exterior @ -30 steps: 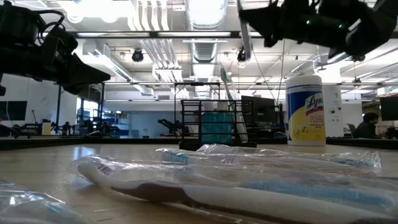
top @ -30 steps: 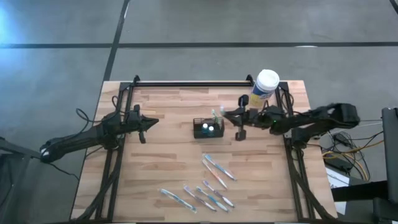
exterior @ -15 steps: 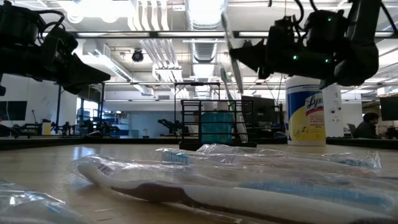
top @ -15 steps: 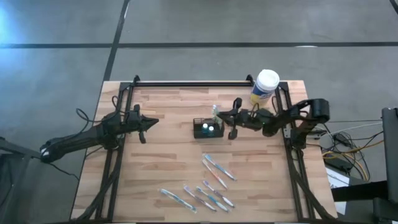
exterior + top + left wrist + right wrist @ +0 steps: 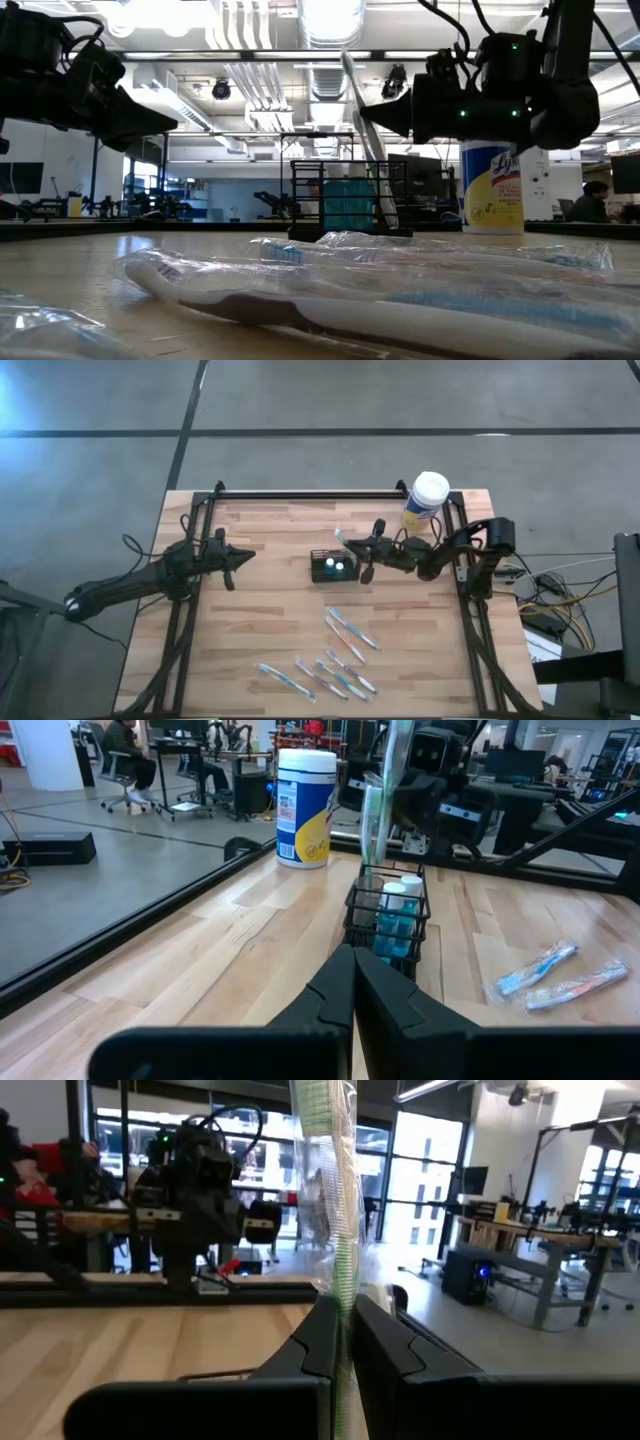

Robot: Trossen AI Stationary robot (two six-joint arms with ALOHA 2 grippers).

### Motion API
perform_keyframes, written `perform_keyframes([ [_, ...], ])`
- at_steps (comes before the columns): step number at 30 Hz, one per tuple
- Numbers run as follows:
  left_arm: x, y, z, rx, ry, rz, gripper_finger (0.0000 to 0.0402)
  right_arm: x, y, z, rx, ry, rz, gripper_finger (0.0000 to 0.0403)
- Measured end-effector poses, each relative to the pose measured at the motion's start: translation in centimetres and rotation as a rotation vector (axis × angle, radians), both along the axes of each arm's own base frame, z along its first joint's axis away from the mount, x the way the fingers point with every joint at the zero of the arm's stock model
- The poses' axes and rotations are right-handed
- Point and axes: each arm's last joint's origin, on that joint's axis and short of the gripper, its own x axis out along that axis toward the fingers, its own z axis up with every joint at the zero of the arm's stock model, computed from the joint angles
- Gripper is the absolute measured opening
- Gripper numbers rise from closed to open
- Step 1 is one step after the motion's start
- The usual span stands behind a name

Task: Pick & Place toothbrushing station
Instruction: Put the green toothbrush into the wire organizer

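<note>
- The small black wire-mesh rectangular caddy (image 5: pixel 333 566) is sitting upright near the middle of the light wooden desk (image 5: pixel 270 620), and its compartments are holding 2 blue, white-capped bottles (image 5: pixel 393 915) and 1 green wrapped toothbrush (image 5: pixel 372 820) standing on end.
- The right claw (image 5: pixel 343 544) is hovering just above the caddy's far right corner, fingers clenched on a clear-wrapped toothbrush with a green handle (image 5: pixel 338 1200).
- In the low view that wrapped toothbrush is hanging tilted, its lower end reaching down toward the caddy's top edge; whether it is touching the mesh is impossible to tell.
- The right wrist view is showing the 2 dark fingers (image 5: pixel 325 1335) pinching the wrapper between them, with the toothbrush running up past them.
- The left claw (image 5: pixel 240 557) is waiting over the left side of the desk, well apart from the caddy, pointing toward it.
- Its fingers (image 5: pixel 335 990) are pressed together with nothing between them.
- A round canister with a white lid and yellow label (image 5: pixel 427 498) is standing at the far right corner of the desk, near the right arm.
- 2 wrapped toothbrushes (image 5: pixel 350 630) are lying in front of the caddy, and more wrapped toothbrushes (image 5: pixel 315 677) are lying scattered near the front edge, all apart from both claws.
- In the room beyond the desk, a seated person (image 5: pixel 125 745) is showing at a workstation in the left wrist view.
</note>
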Motion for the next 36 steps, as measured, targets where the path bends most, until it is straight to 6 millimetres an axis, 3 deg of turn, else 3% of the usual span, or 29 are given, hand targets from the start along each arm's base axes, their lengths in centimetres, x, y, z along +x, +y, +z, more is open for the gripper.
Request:
perform_keyframes([
  [36,0.0,0.0,-0.1,0.01,0.01,-0.002,0.0007,-0.7,0.5,-3.3,0.056,0.138,-0.025,0.0013],
])
